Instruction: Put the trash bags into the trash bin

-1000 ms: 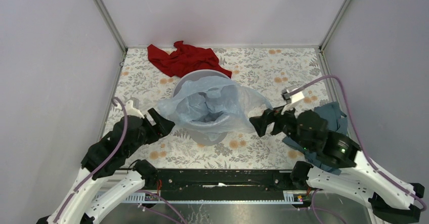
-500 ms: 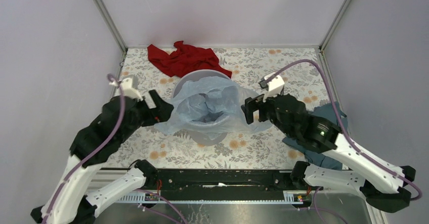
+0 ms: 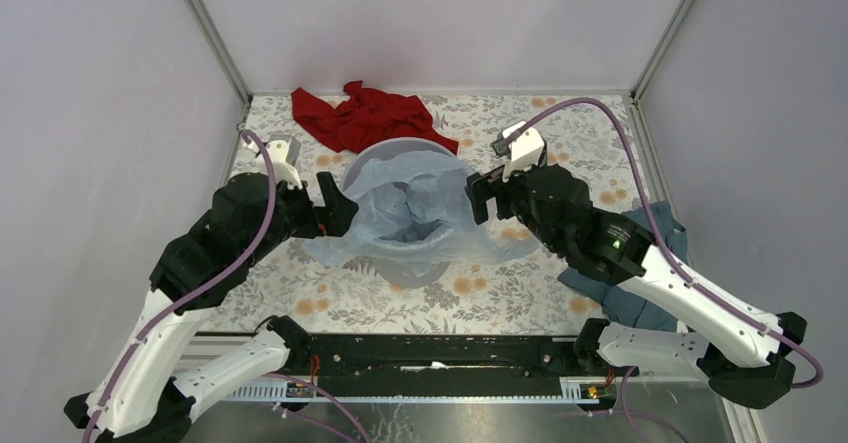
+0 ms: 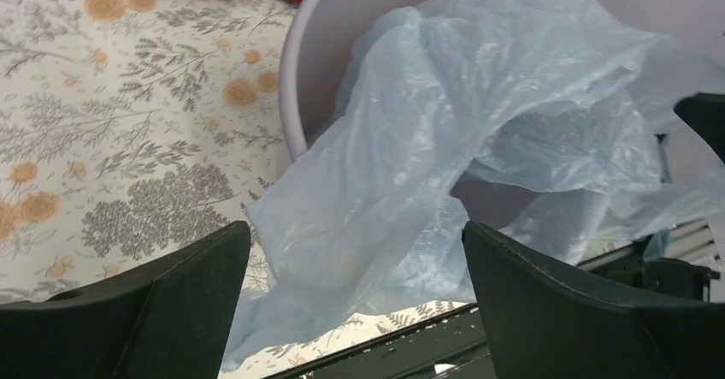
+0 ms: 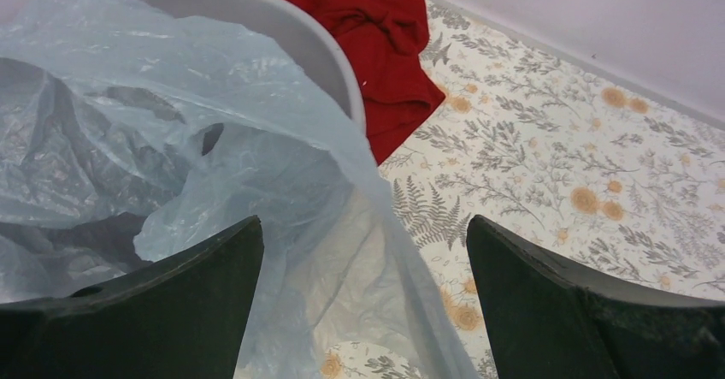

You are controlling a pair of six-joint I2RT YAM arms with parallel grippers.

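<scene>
The pale blue translucent trash bag (image 3: 410,208) lies crumpled in and over the light grey trash bin (image 3: 395,148) at the table's middle, spilling over its left and right sides onto the table. My left gripper (image 3: 335,208) is open at the bin's left rim, the bag's hanging film (image 4: 359,216) between and beyond its fingers. My right gripper (image 3: 480,198) is open at the bin's right rim, above the draped film (image 5: 376,259). The bin's rim shows in both the left wrist view (image 4: 295,97) and the right wrist view (image 5: 316,37).
A red cloth (image 3: 365,118) lies behind the bin against the back wall, and shows in the right wrist view (image 5: 368,28). A dark teal-blue cloth (image 3: 640,253) lies at the right, partly under my right arm. Enclosure walls stand on the left, back and right sides.
Both arms have risen and moved in from the near sides to the bin's rim, left gripper to the left edge, right gripper to the right edge. The bag has barely shifted.
</scene>
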